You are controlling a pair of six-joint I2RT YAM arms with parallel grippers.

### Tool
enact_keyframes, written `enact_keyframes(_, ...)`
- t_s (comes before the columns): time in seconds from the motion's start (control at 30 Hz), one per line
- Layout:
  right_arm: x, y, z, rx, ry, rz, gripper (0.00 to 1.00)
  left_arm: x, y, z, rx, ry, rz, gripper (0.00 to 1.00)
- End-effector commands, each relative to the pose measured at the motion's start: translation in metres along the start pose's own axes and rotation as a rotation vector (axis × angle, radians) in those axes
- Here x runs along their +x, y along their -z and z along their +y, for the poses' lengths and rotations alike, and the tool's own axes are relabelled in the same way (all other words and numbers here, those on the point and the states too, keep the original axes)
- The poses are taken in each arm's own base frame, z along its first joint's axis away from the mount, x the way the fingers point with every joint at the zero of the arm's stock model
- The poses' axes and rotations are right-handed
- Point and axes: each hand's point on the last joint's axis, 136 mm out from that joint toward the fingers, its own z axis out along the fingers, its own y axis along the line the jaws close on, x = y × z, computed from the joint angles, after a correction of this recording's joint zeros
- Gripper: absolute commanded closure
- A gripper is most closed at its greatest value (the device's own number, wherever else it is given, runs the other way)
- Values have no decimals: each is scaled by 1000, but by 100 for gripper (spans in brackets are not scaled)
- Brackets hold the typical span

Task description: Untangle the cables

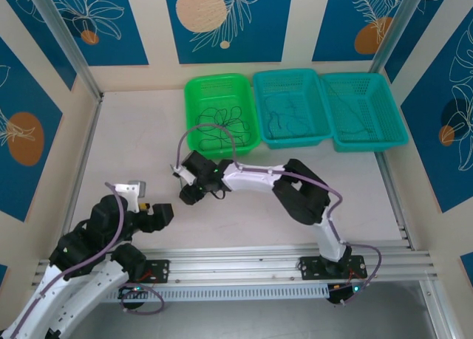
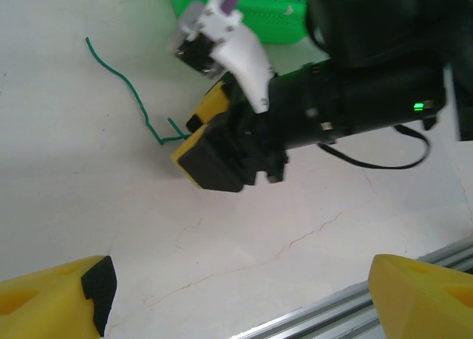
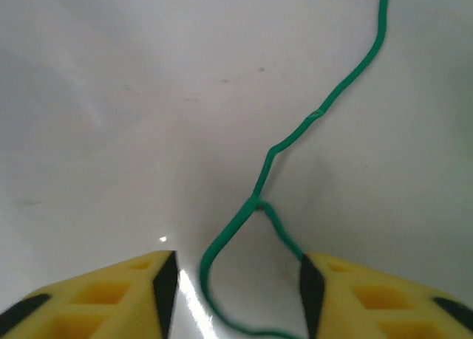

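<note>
Right wrist: jaws low astride cable point(image 3: 319, 114)

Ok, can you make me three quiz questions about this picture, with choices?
1. Where is the green wire?
A. Up on the wall
B. On the table
C. In a cup
2. How many baskets are there?
A. Three
B. Two
C. Five
3. How is the left end effector?
A. Shut on a wire
B. Shut on a ball
C. Open and empty

Answers: 1 B, it lies on the table between the right end effector's open fingers. 2 A, a green basket, a middle teal basket and a right teal basket. 3 C, its fingers stand wide apart with nothing between them.
</note>
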Motion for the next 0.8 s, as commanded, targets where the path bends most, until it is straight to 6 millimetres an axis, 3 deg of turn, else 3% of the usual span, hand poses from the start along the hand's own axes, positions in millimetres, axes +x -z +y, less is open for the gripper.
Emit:
enact_keyframes(0.0, -8, -4, -3, 16, 14, 7, 67, 2, -4, -1, 2, -9, 17, 12)
enact_keyframes(0.07, -12, 0, -2, 12, 6, -1, 87, 4, -5, -7, 33, -26, 33, 12)
enact_keyframes(0.13, -15, 9, 0, -1, -9, -17, 100, 4, -8, -23, 120, -63, 44, 12)
enact_keyframes(0.27, -14, 30, 8, -70, -47, -22, 100, 3, -10, -75, 417, -98, 48, 13)
enact_keyframes(0.43, -18, 76, 13, -104, -100, -89, 100, -6, -11, -109, 600, -113, 52, 12)
enact_keyframes(0.63, -33, 161, -3, -91, -226, -238, 100, -40, 7, -151, 767, -231, -40, 9)
enact_keyframes(0.77, -40, 223, -39, -33, -322, -386, 100, -65, 2, -167, 773, -292, -76, 9)
